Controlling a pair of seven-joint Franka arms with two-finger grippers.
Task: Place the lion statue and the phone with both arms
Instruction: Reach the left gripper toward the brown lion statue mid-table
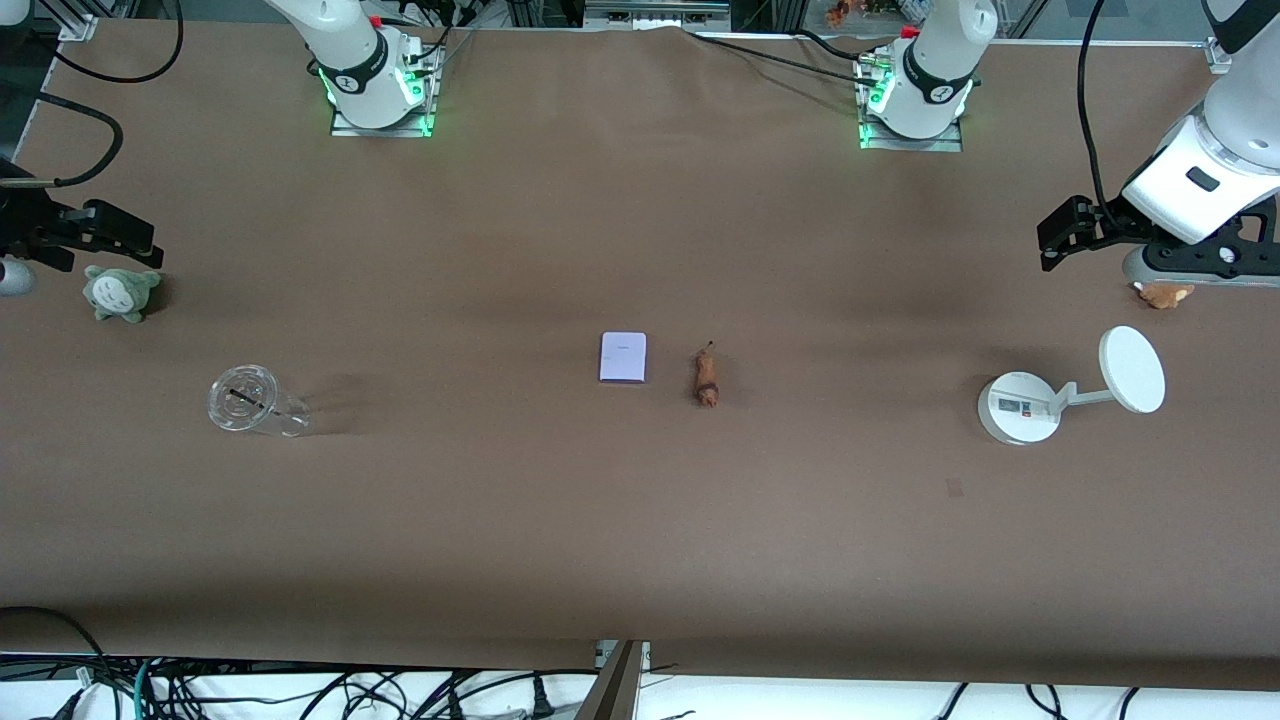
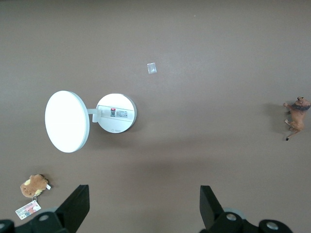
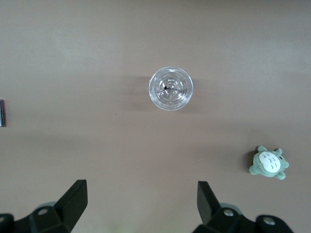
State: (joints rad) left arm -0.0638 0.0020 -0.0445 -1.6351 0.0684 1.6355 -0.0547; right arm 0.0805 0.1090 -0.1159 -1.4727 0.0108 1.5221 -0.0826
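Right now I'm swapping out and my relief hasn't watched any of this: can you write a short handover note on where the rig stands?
Left end effector: open, empty, waiting above the tan plush.
Right end effector: open, empty, waiting above the grey-green plush.
Phone: flat at mid-table.
Lion statue: lying beside the phone, toward the left arm's end, not touching it.
Also out: white stand, clear cup.
Done: nothing picked up.
Left: grasp and place both.

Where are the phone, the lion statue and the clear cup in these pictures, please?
phone (image 1: 623, 357), front view, centre of its face.
lion statue (image 1: 707, 378), front view, mid-body.
clear cup (image 3: 170, 89), right wrist view, its lid.
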